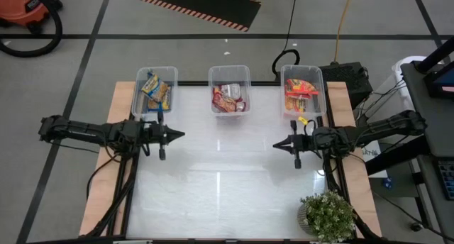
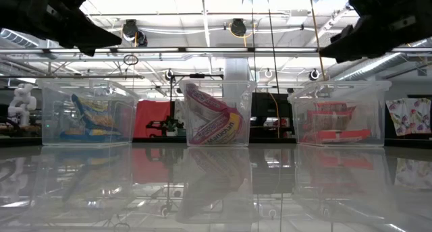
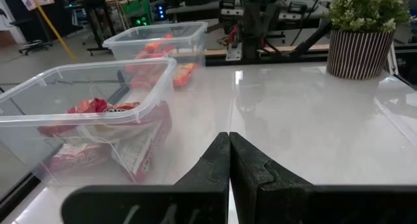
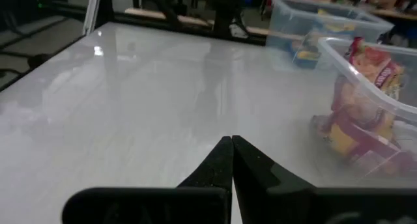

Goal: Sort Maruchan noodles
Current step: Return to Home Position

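The noodles all lie in three clear bins set in a row along the far edge of the table (image 1: 227, 187): blue packs (image 1: 156, 91) in the left bin (image 1: 140, 77), maroon packs (image 1: 228, 98) in the middle bin (image 1: 229, 68), and orange-red packs (image 1: 300, 93) in the right bin (image 1: 303, 68). The left gripper (image 1: 181, 135) hangs above bare tabletop just in front of the left bin, pointing inward toward the table's middle, its fingers pressed together on nothing. The right gripper (image 1: 277, 144) mirrors it in front of the right bin, likewise closed and empty, with open table between the two tips. Both grippers are apart from the packs and the bins. The number of packs in each bin is hard to count, since they overlap and lean on one another (in the low view the maroon ones stand tilted against the middle bin's wall). The low view cuts both grippers off at its top edge, so only their dark ends show there. A potted plant (image 1: 328, 214) stands at the table's near right corner, well apart from the bins
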Available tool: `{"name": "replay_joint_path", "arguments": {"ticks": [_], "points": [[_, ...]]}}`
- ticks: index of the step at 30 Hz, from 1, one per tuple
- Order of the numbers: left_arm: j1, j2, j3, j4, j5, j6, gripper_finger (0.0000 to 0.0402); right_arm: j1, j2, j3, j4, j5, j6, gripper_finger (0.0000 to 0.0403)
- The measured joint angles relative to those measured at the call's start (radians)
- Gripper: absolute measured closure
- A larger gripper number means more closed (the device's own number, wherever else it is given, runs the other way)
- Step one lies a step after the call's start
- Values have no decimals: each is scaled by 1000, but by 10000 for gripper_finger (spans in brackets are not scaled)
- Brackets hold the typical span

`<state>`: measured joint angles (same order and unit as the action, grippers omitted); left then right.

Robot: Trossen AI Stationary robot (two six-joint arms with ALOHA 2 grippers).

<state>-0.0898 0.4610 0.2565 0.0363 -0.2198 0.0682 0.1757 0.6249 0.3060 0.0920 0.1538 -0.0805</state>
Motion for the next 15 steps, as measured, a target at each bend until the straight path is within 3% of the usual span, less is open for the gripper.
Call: {"name": "replay_joint_path", "arguments": {"ticks": [15], "points": [[-13, 0, -6, -55, 11, -97, 400, 0, -195, -142, 55, 2, 49, 403]]}}
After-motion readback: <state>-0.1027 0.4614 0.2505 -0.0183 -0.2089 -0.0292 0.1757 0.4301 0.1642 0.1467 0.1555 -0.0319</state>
